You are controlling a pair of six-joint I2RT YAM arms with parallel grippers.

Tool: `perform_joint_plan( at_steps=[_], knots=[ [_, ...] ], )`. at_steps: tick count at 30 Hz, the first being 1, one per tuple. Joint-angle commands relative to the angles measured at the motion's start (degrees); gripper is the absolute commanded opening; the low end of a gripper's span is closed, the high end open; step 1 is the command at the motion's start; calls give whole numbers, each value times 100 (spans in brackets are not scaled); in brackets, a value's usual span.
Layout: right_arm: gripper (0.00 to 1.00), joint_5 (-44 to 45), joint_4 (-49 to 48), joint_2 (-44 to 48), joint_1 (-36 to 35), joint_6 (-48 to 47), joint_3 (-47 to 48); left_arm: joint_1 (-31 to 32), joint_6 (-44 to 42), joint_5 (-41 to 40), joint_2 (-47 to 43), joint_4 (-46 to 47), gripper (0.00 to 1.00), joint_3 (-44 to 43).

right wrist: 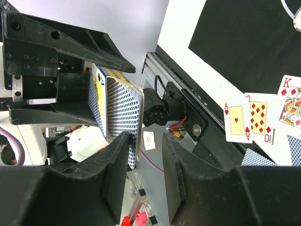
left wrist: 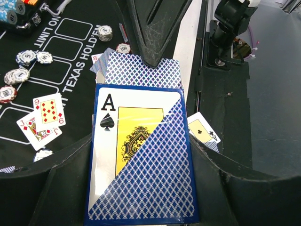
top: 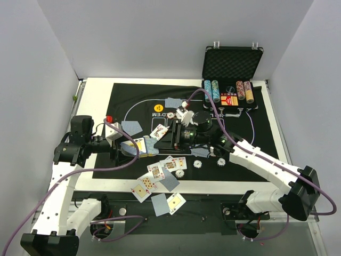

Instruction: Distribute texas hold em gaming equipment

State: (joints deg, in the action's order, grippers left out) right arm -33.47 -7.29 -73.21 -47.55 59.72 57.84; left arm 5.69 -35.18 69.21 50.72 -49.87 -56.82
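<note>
While your left claw (left wrist: 143, 197) clamps the deck (left wrist: 141, 141) and the right claw (right wrist: 146, 141) sits open at its edge, you'll prob pull two off at once.

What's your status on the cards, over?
Left gripper shut on card deck. Right gripper open, jaws astride deck edge, no pinch yet. Loose cards, chips on mat; nothing blocking.
</note>
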Motion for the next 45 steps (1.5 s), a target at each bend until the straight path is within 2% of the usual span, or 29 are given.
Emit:
perform_joint_plan(
  at_steps=[1, 4, 6, 19, 24, 27, 33, 45],
  knots=[
    [32, 69, 79, 246, 27, -75, -54, 11, 142, 225, -141, 451, 0, 83],
    [43, 130, 79, 281, 0, -119, 34, 11, 169, 207, -124, 478, 0, 118],
    [47, 174, 122, 229, -53, -162, 112, 19, 160, 198, -115, 460, 0, 118],
    [43, 157, 17, -387, -316, -233, 508, 19, 239, 189, -97, 530, 0, 118],
    [36, 218, 184, -291, -264, -330, 360, 19, 363, 224, -115, 671, 0, 162],
    [26, 236, 184, -159, -158, -304, 114, 11, 468, 260, -141, 768, 0, 180],
    [17, 254, 280, 96, 70, -330, -124, 11, 661, 304, -220, 996, 0, 197],
    [11, 315, 351, 439, 149, -277, -221, 2, 837, 330, -264, 1207, 0, 311]
  ],
)
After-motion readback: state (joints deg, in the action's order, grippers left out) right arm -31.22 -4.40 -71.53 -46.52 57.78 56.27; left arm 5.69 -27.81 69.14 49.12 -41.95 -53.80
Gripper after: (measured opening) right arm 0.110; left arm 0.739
